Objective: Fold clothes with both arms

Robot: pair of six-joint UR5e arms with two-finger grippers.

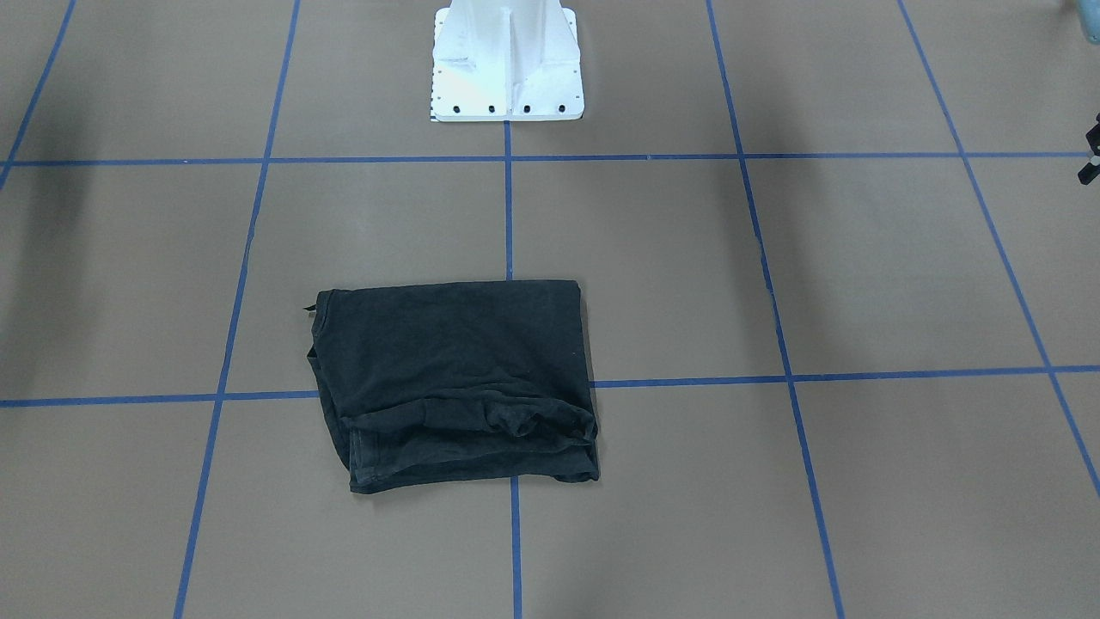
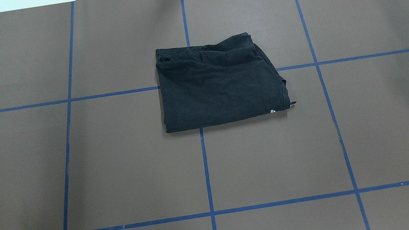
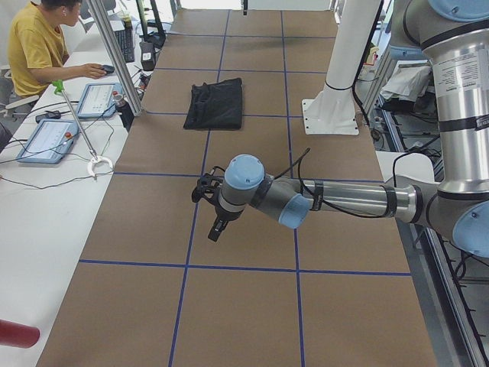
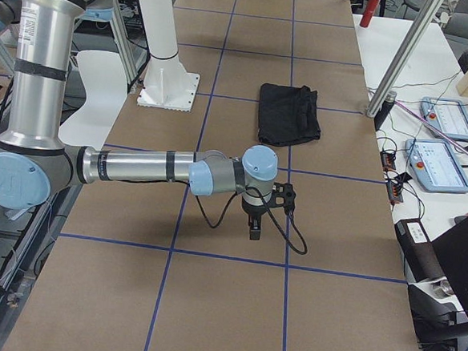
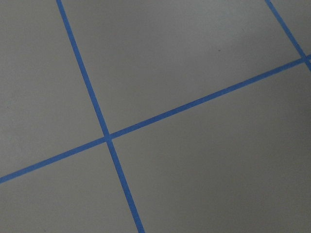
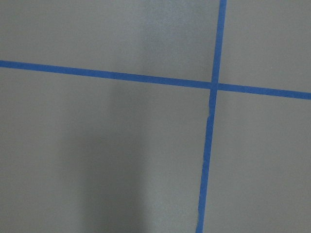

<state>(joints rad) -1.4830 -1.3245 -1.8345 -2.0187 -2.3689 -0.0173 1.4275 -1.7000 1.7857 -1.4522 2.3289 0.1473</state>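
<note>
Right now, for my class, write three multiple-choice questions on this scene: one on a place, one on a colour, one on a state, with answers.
1. Where on the brown paper-covered table does the black fabric T-shirt lie? A over crossing thin tape lines; B at a corner; C hanging off the edge.
2. The tape lines are: A red; B blue; C yellow.
3. The T-shirt is: A spread flat; B folded; C rolled up.
Answers: A, lines run under it; B, all lines look blue; B, stacked layers show at one side.

Left arm (image 3: 351,200), right arm (image 4: 138,167): silver tubes, blue caps (image 3: 244,172), black cables (image 4: 294,228).
</note>
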